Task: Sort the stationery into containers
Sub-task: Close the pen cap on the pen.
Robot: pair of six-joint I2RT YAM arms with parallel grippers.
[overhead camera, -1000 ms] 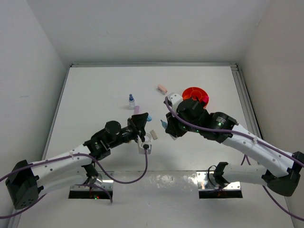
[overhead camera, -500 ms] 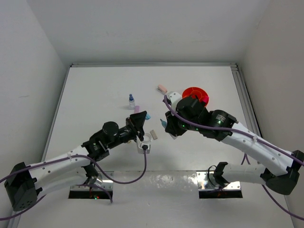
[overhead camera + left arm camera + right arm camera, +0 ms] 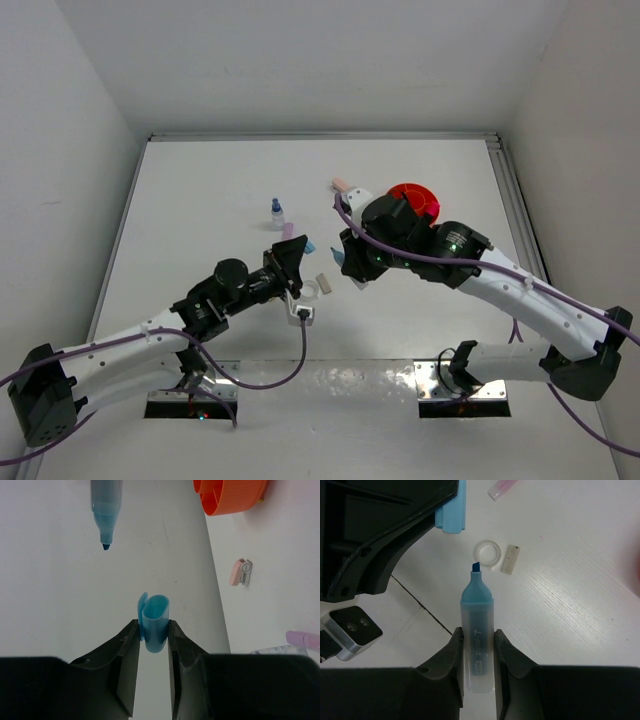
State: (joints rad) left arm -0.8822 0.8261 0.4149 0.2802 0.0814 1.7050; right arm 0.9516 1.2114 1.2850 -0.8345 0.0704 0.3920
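My left gripper (image 3: 303,250) is shut on a small light blue cap (image 3: 154,620), held above the table. Facing it, my right gripper (image 3: 347,262) is shut on the light blue tube (image 3: 478,628), an uncapped highlighter whose chisel tip points at the cap (image 3: 451,513) with a gap between them. In the left wrist view the tube's tip (image 3: 104,511) hangs at the upper left. The orange container (image 3: 424,192) sits behind the right arm, partly hidden; its ribbed wall (image 3: 235,500) shows at the top of the left wrist view.
A clear tape ring (image 3: 487,554) and a beige eraser (image 3: 510,559) lie under the two grippers. A pale pink stick (image 3: 288,230) and a blue-capped bottle (image 3: 277,212) lie farther back. A small pink block (image 3: 241,572) lies near the tub.
The right arm has swung left toward the left gripper, carrying the tube. The left gripper has turned slightly with the cap. Both grips are unchanged.
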